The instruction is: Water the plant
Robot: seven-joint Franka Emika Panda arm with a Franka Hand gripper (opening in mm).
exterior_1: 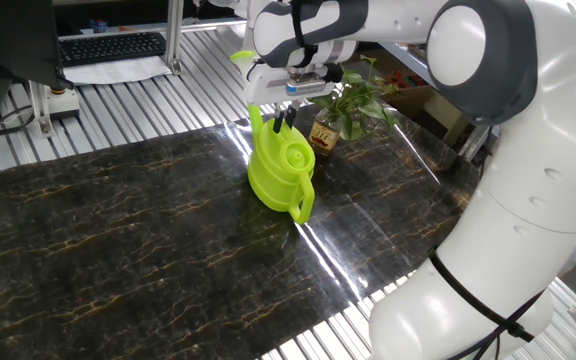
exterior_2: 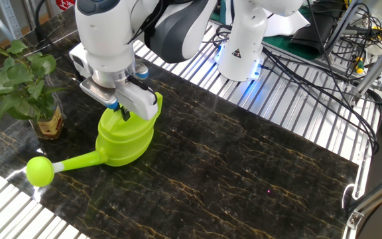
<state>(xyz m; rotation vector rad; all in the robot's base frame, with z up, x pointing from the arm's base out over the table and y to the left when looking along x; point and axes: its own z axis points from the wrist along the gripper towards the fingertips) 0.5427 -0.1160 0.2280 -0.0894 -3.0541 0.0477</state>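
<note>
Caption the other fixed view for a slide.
End effector at the watering can's top, plant beside it.

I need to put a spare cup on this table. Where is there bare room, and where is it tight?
Free: the dark tabletop from the watering can to the far metal-slat edges. Crowded: the corner holding the plant, the can's spout and the gripper above the can.
</note>
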